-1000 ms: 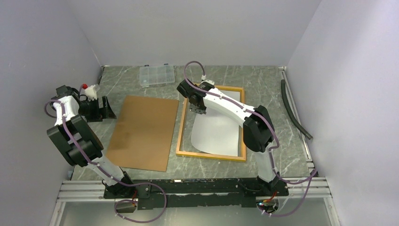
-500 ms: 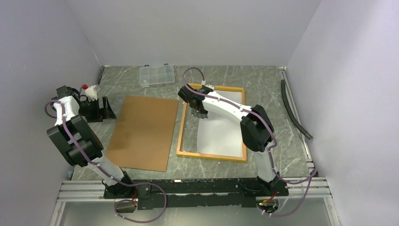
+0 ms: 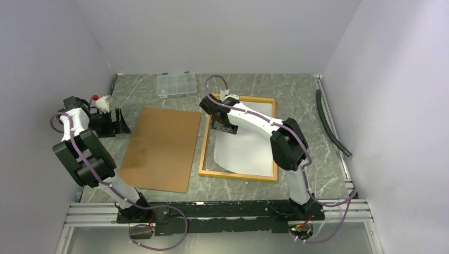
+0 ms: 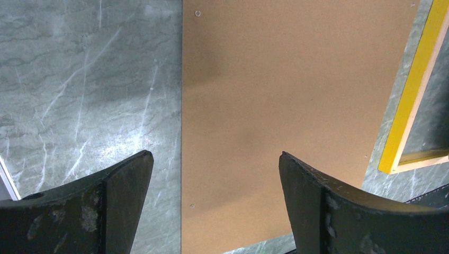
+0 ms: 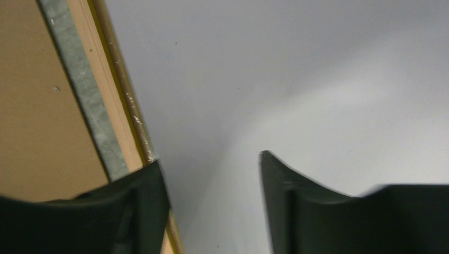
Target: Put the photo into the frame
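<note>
The frame (image 3: pixel 235 174), with a thin yellow-orange border, lies flat on the table right of centre. The photo (image 3: pixel 243 151) lies inside it with its white back up and its left edge bowed. My right gripper (image 3: pixel 222 128) hovers low over the photo's far left corner, by the frame's left rail. In the right wrist view this gripper (image 5: pixel 209 159) is open, and only the white photo (image 5: pixel 296 79) shows between its fingers, beside the frame rail (image 5: pixel 114 106). My left gripper (image 3: pixel 120 123) stands open at the far left. In its wrist view the left gripper (image 4: pixel 214 154) holds nothing.
A plain brown backing board (image 3: pixel 161 148) lies left of the frame. A small clear plastic compartment box (image 3: pixel 176 84) sits at the back. A black hose (image 3: pixel 331 121) runs along the right wall. A white and red object (image 3: pixel 100 100) sits by the left arm.
My right gripper has gone from shut to open and let go of the photo's far left corner. The photo's left side is still bowed within the frame. The left arm has not moved.
</note>
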